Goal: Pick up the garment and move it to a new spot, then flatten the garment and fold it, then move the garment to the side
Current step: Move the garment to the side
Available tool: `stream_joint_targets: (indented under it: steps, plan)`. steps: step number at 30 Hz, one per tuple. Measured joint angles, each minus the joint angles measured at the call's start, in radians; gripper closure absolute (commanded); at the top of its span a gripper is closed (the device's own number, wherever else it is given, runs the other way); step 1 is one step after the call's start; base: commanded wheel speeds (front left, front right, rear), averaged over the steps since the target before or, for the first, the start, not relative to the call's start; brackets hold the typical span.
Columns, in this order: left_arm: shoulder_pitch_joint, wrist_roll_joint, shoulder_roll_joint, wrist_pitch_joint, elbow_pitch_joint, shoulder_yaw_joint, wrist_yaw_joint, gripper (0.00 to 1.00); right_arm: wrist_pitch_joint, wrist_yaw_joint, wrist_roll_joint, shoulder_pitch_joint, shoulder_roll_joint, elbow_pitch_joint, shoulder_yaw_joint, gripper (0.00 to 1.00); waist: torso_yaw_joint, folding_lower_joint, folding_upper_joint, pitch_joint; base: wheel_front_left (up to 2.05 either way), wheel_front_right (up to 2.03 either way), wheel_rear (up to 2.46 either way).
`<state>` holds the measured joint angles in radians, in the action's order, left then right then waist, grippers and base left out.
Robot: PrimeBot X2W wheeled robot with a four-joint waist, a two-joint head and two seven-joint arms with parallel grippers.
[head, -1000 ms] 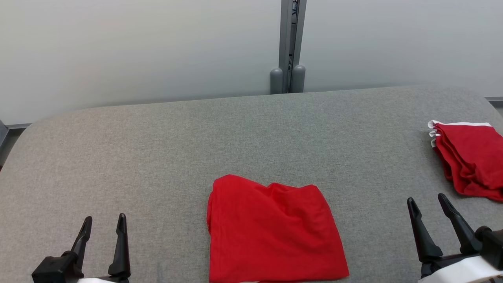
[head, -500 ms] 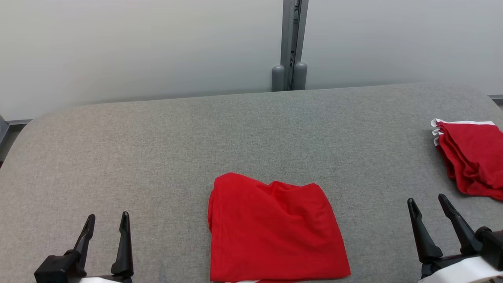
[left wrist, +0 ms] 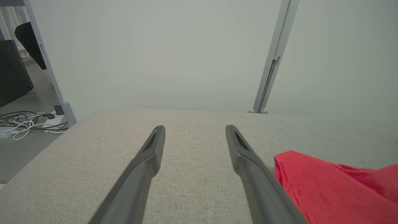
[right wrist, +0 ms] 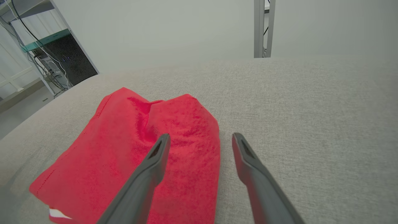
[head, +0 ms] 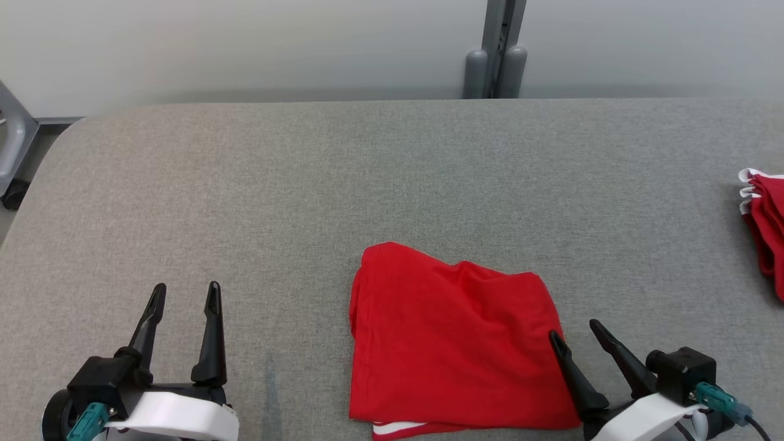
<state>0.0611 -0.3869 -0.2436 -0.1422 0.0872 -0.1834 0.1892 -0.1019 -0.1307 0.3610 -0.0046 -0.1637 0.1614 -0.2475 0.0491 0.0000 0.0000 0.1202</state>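
Grey padded table is sitting against a pale wall, with a grey post standing behind the far edge. The red garment is lying flat-ish on the near middle of it and looks already folded into a rough square, with white trim peeking out at the near edge.

The right gripper is standing with its jaws fully spread and gripping nothing. It is straddling the garment's right edge: in its wrist view the left finger is hanging over cloth, the right finger over bare table, and the edge is running roughly along the fingers. I can't tell whether the tips are touching the fabric.

The left gripper is also wide open and empty, with bare table between its jaws. The garment is lying off to the right of its right finger, clearly apart.

So the right arm is the nearer one. My read is that it is lining up to pinch that edge for the move to the side (a second red pile is sitting well beyond the right jaws, likely the stack).
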Motion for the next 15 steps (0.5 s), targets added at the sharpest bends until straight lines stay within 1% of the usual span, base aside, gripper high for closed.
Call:
stream_joint_targets:
  steps: [5, 9, 13, 14, 15]
  plan:
    - [-0.03, 0.004, 0.009, -0.013, -0.017, -0.011, -0.004, 0.0, -0.002, 0.0, 0.042, -0.073, 0.005, 0.146, -0.03, 0.0, 0.023, 0.0, 0.0, 0.037, 0.0, 0.0, 0.0]
    - [-0.051, 0.004, 0.013, -0.026, -0.036, -0.017, -0.013, 0.0, 0.036, 0.0, 0.077, -0.125, 0.007, 0.259, -0.08, 0.0, 0.034, -0.0001, 0.0, 0.06, 0.0, 0.0, 0.0]
    - [-0.058, 0.002, 0.013, -0.035, -0.053, -0.02, -0.02, 0.0, 0.042, 0.0, 0.105, -0.16, 0.005, 0.303, -0.116, 0.0, 0.037, 0.0, 0.0, 0.068, 0.0, 0.0, 0.0]
    - [-0.064, 0.0, 0.014, -0.037, -0.058, -0.02, -0.021, 0.0, 0.043, 0.0, 0.113, -0.167, 0.004, 0.313, -0.123, 0.12, 0.037, 0.0, 0.0, 0.071, 0.0, 0.0, 0.0]
    - [-0.07, -0.002, 0.014, -0.04, -0.061, -0.02, -0.022, 0.0, 0.04, 0.0, 0.123, -0.176, 0.002, 0.323, -0.128, 0.61, 0.037, 0.0, 0.0, 0.072, 0.0, 0.0, 0.0]
